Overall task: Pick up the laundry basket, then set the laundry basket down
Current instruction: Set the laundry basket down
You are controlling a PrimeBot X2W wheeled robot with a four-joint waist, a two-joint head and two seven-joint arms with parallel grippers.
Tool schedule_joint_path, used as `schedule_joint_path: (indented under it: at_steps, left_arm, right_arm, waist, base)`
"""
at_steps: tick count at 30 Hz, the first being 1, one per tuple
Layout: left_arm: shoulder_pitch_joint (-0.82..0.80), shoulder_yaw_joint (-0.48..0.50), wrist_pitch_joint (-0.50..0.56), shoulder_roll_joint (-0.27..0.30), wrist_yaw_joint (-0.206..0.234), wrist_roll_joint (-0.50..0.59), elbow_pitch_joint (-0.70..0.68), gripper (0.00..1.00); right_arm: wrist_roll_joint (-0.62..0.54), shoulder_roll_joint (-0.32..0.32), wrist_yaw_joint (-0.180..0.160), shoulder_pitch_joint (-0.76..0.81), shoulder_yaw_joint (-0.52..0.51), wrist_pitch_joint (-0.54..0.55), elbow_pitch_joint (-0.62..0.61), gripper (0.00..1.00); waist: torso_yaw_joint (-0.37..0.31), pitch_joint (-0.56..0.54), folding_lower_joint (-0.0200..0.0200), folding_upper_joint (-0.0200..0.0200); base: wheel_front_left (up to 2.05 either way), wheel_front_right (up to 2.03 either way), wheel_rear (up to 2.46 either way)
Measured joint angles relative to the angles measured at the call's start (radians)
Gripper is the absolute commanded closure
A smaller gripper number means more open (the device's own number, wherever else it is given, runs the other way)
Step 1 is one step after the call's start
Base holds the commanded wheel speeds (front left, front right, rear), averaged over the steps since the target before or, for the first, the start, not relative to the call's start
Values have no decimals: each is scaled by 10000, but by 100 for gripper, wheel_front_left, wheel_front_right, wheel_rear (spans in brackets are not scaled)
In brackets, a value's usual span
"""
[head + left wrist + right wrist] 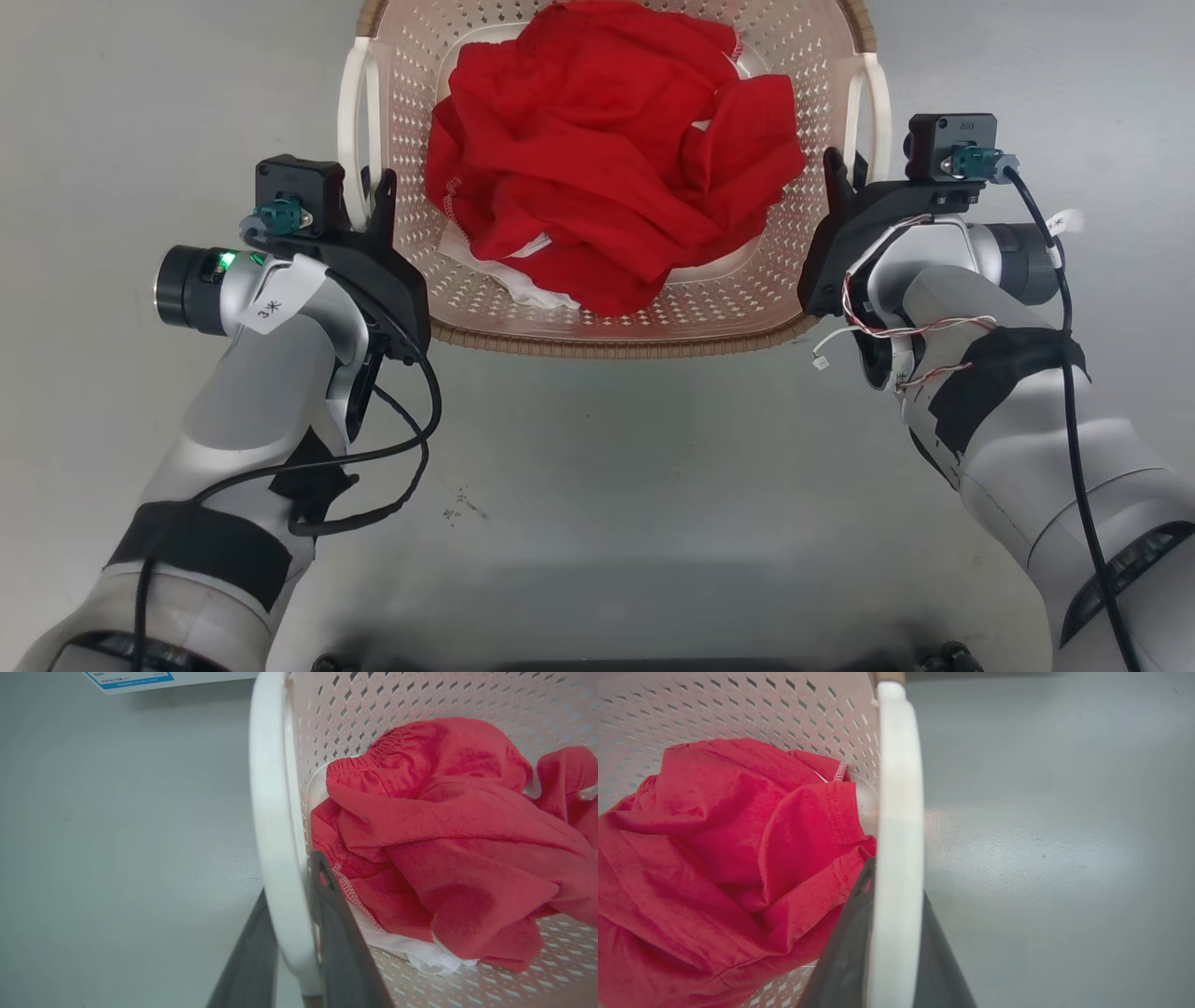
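Note:
The laundry basket (616, 347), pale pink and perforated with a brown rim, sits straight ahead on the grey floor. A crumpled red garment (607, 159) lies inside it over a bit of white cloth (523, 285). My left gripper (366, 191) straddles the basket's left white handle (271, 812), its two dark fingers pressed against either side. On the other side my right gripper (848, 173) clamps the right white handle (899, 788) the same way, one finger inside the basket wall and one outside. I cannot tell whether the basket is off the floor.
Grey floor (597, 485) surrounds the basket on all sides. The lower edge of a white appliance with a blue label (135, 679) shows beyond the left handle. My own dark base (616, 665) lies along the near edge.

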Motion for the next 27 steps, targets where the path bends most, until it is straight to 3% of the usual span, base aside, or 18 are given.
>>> schedule_joint_path:
  at_steps: [9,11,12,13,14,16,18,19,27]
  left_arm:
    - [-87,-6,-268,-13,2,71,176,100]
    - [-176,-8,-337,-6,4,75,211,100]
    - [-230,-6,-353,10,12,86,211,94]
    - [-285,-10,-422,33,17,109,209,76]
    - [-343,-21,-445,35,17,171,207,59]
    - [-438,-31,-481,33,17,299,213,48]
    - [-441,-27,-520,46,19,305,259,7]
    - [-440,-25,-525,46,42,305,278,0]
    - [-434,25,-616,15,105,303,403,0]
  right_arm:
    - [-38,40,46,-118,65,-257,119,100]
    - [-40,42,88,-123,65,-343,128,61]
    - [-52,44,90,-126,75,-351,140,35]
    - [-96,44,96,-126,86,-387,150,0]
    - [-98,58,115,-131,96,-441,151,0]
    - [-98,102,115,-141,96,-529,153,0]
    - [-98,113,115,-146,98,-600,174,0]
    - [-98,113,115,-147,94,-614,190,0]
    - [-153,113,115,-198,94,-821,339,0]
  waist:
    - [21,204,-2,-2]
    - [24,227,-2,-2]
    - [25,239,-1,-2]
    - [26,248,-2,-2]
    - [28,255,-1,-2]
    - [30,259,-2,-2]
    - [30,245,-1,-2]
    - [29,225,-1,-2]
    - [59,-20,-2,-2]
  base:
    - [0,0,0]
    - [0,0,0]
    - [0,0,0]
    - [0,0,0]
    - [0,0,0]
    - [0,0,0]
    - [0,0,0]
    - [0,0,0]
    - [0,0,0]
